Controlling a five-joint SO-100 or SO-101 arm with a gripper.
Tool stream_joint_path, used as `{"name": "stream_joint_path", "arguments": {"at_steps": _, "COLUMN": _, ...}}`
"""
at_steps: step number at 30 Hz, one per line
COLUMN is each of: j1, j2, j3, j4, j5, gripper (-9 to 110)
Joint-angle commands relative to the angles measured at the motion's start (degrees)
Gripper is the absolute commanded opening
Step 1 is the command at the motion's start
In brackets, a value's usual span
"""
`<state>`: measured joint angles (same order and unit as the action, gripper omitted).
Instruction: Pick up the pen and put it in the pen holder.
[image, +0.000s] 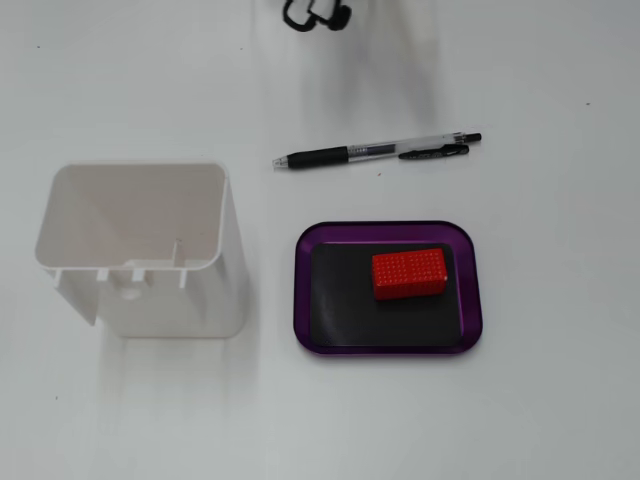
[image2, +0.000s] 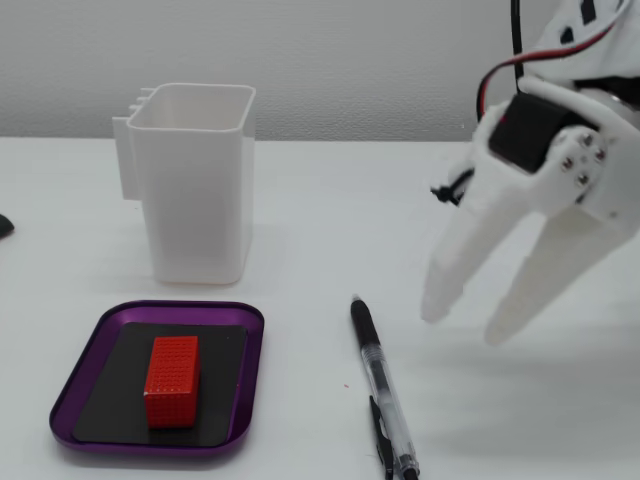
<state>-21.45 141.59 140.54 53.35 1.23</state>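
A pen (image: 375, 152) with a black grip and a clear barrel lies flat on the white table, tip to the left in a fixed view. It also shows in a fixed view (image2: 382, 386), tip pointing away. The white pen holder (image: 140, 245) stands upright and empty; it shows in a fixed view (image2: 198, 180) too. My white gripper (image2: 466, 330) hangs in the air to the right of the pen and above it, fingers pointing down, open and empty. Only a dark bit of the arm (image: 316, 14) shows at the top edge of a fixed view.
A purple tray (image: 388, 232) with a black inner mat holds a red block (image: 409, 273). In a fixed view the tray (image2: 70, 395) sits in front of the holder, with the block (image2: 172, 380) on it. A dark object (image2: 4, 226) lies at the left edge.
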Motion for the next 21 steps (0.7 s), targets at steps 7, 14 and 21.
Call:
{"name": "stream_joint_path", "arguments": {"at_steps": 7, "j1": 1.41, "j2": -36.12, "j3": -21.36, "j4": -3.87, "j5": 5.8, "gripper": 18}}
{"name": "stream_joint_path", "arguments": {"at_steps": 14, "j1": 11.34, "j2": -49.31, "j3": -37.88, "j4": 2.2, "j5": 5.01, "gripper": 18}}
{"name": "stream_joint_path", "arguments": {"at_steps": 21, "j1": 12.39, "j2": -50.01, "j3": -38.76, "j4": 7.29, "j5": 0.88, "gripper": 18}}
